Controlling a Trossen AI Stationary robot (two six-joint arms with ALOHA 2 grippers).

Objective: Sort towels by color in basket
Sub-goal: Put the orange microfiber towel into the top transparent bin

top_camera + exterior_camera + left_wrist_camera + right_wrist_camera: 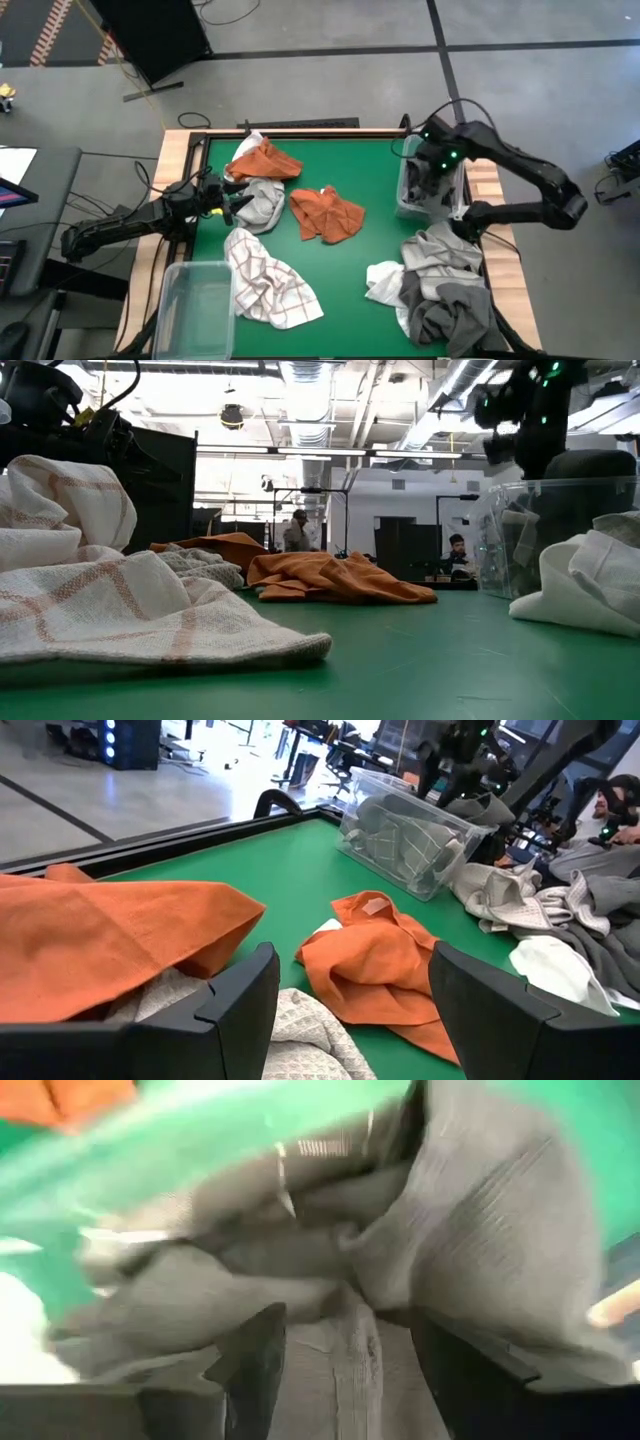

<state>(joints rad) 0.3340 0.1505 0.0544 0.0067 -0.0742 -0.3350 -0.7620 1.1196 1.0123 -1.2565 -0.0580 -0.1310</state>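
Over clear bin: right tool open above crumpled grey towels.

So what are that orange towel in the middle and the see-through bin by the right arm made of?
The orange towel looks like soft woven cotton, matte: it crumples into loose folds. The bin seems to be clear hard plastic, glossy: grey towels show through its straight walls. The exact fibre can't be told.
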